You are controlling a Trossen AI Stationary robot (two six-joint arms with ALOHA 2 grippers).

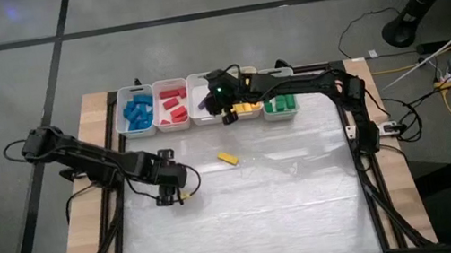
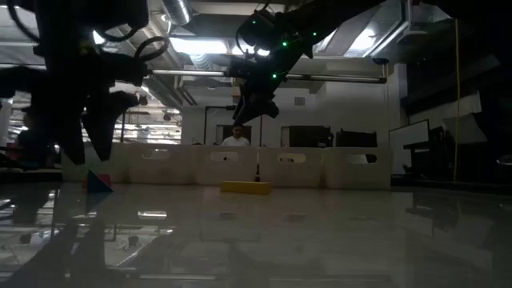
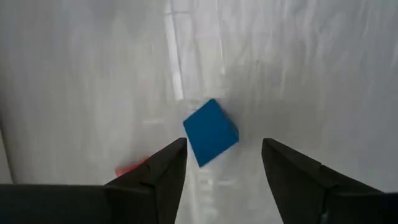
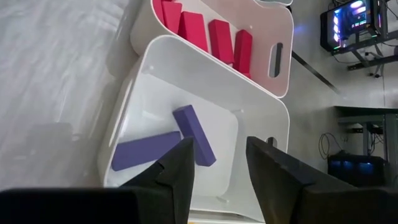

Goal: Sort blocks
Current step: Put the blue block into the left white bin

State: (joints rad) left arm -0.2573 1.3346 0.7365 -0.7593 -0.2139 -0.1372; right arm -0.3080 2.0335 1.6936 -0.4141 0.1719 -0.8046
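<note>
I have the left gripper (image 3: 221,165) hovering low over the table's glossy white sheet (image 1: 293,207), jaws spread wide with nothing between them; a blue cube (image 3: 211,132) sits tilted on the sheet just ahead of the gap, touching neither finger, and a small red smear (image 3: 130,168) beside one finger is probably another block, though I cannot make out its shape. From above, that gripper (image 1: 172,192) is at the left-centre of the table. The right gripper (image 4: 217,168) hangs above the middle white bin (image 4: 186,74) of the back row, jaws moderately open and empty; two purple bars (image 4: 165,144), flat-faced and matte, lie flat on the bin's smooth plastic floor, the end of one meeting the side of the other. The neighbouring bin holds red bars (image 4: 208,34) lying down. In the high view the row reads blue blocks (image 1: 138,111), red, purple, yellow blocks (image 1: 246,106), then green blocks (image 1: 279,103), each in its own bin. One yellow bar (image 1: 228,158) lies loose on the sheet near the table's middle, well apart from both grippers.
</note>
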